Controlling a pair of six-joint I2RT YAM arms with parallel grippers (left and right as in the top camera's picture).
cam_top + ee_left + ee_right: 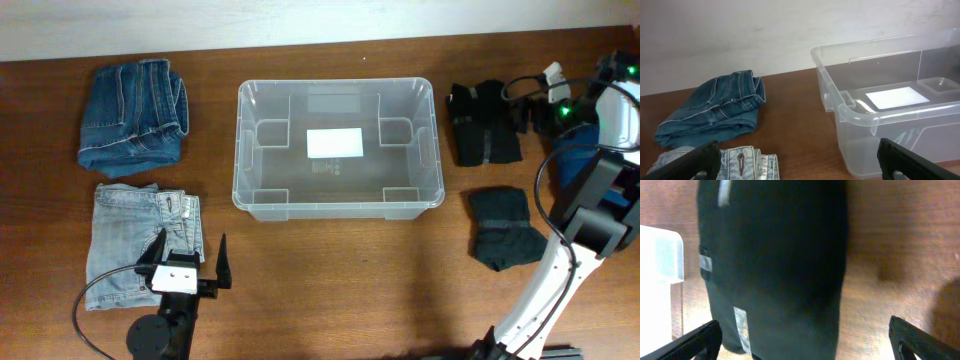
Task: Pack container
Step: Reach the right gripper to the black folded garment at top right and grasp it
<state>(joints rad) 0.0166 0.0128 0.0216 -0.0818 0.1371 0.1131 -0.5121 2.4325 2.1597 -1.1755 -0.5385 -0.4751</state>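
The clear container (pixel 340 207) stands mid-table with only a white label (pixel 334 143) on its bottom. My left gripper (pixel 192 252) hovers open at the front left, over the edge of folded light-blue jeans (pixel 125 240). In the left wrist view its fingers (pixel 690 162) stand wide apart, with the light jeans (pixel 740 162) below and the container (pixel 875 117) to the right. My right gripper (pixel 528 108) is open at the far right, beside a folded black garment (pixel 483 122). The right wrist view has this black garment (pixel 775 265) under the spread gripper (pixel 805 345), untouched.
Folded dark-blue jeans (pixel 133 115) lie at the back left. A second black garment (pixel 507 228) lies front right. A blue item (pixel 572 165) is partly hidden behind the right arm. The container's corner (pixel 660 255) shows at the left of the right wrist view.
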